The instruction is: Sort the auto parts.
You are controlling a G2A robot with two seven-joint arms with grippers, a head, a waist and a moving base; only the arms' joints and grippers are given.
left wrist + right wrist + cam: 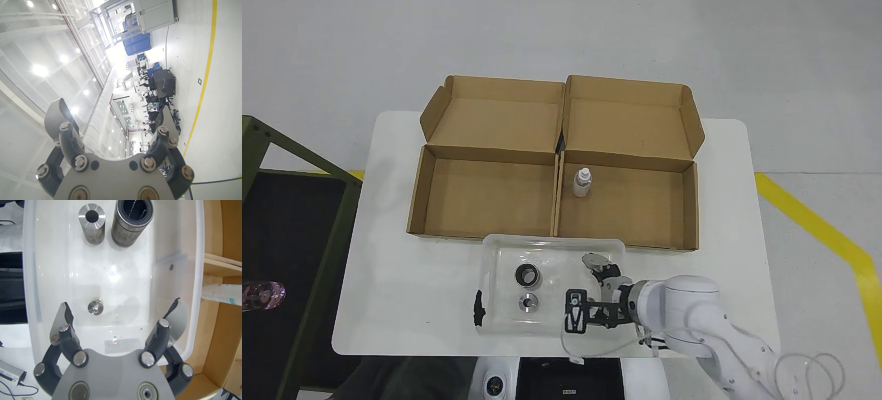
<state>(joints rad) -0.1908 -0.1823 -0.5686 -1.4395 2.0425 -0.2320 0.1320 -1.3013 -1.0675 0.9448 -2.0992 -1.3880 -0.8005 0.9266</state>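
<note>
A clear plastic tray (552,238) stands at the table's front and holds the auto parts. A dark linear bearing (130,224) and a steel bushing (92,222) stand upright one behind the other at its left end; from above they are the bearing (528,274) and the bushing (529,302). A small steel pin (95,308) stands on the tray floor. My right gripper (121,302) hangs open over the tray's right end (585,285), the pin below its fingers. My left gripper (111,104) is open, holds nothing and points out across the room, tilted a little upward.
Two open cardboard boxes sit behind the tray, the left box (482,195) bare, the right box (642,205) holding a white bottle (583,182). The boxes' front walls stand close to the tray's back rim. A small black piece (478,308) is at the tray's left front corner.
</note>
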